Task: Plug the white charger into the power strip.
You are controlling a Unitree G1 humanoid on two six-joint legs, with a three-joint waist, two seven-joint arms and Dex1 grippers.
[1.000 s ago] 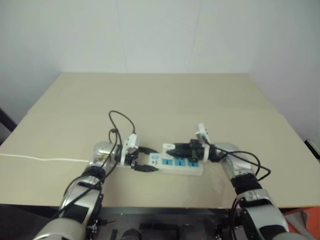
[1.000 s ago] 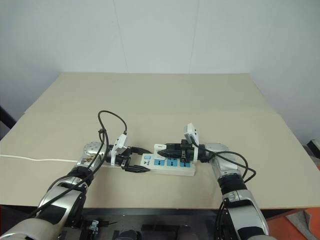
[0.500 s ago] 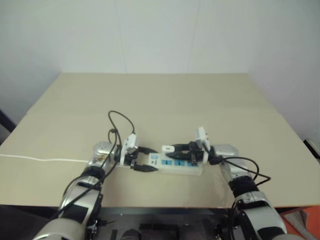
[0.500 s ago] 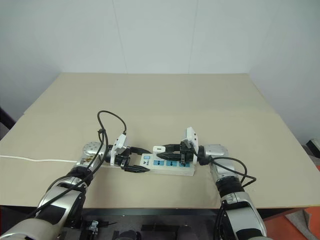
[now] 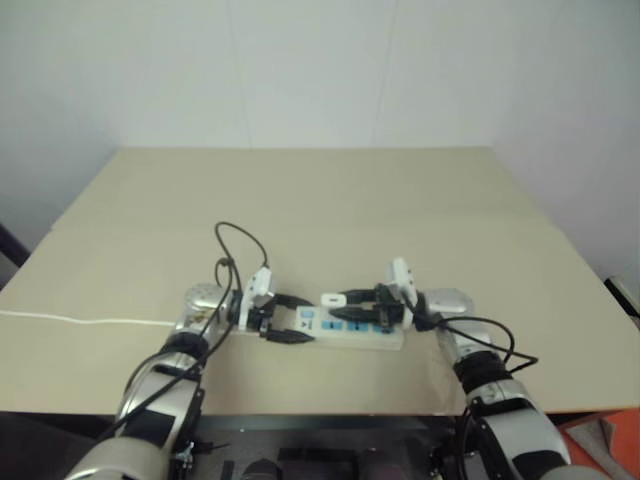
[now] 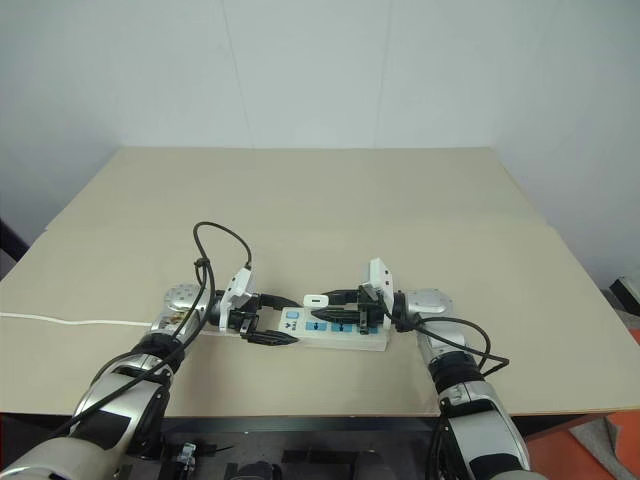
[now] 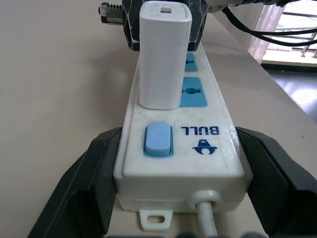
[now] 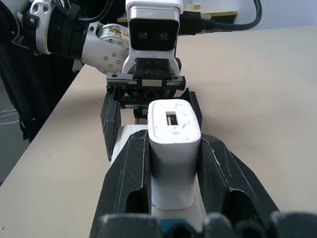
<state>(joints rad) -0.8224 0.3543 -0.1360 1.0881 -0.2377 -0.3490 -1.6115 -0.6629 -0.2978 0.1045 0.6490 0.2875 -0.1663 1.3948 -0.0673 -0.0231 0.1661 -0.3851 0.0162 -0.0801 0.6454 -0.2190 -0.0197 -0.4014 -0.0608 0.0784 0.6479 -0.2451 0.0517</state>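
There it is in blue capitals, "BULL", printed on the near-left end of the long white plastic power strip [image 7: 181, 148] with its row of blue sockets, a small blue emblem right under the word and a pale blue rocker switch [image 7: 158, 140] just beside it. The strip lies along the near middle of the beige wooden table [image 6: 320, 200], and its thin white cord [image 5: 85, 319] runs off to the left edge. Standing on the strip just past the switch is the small white boxy charger [image 8: 174, 148], upright, with a little rectangular port in its outer end; I cannot tell whether its prongs are fully seated in the socket. The right gripper [image 8: 174, 163] has its two black fingers [image 8: 130, 173] clamped on the charger's two sides, reaching in from the right. The left gripper [image 7: 181, 168] reaches in from the left with its fingers spread wide, one on each long side of the strip's switch end, close against it; whether they actually press it I cannot tell. Compared with a second ago, the right wrist has rolled and the white camera block [image 6: 378, 277] on it now sits lower and closer over the strip, while the charger's white tip shows more plainly at the fingertips. The left gripper and the strip have kept their places.
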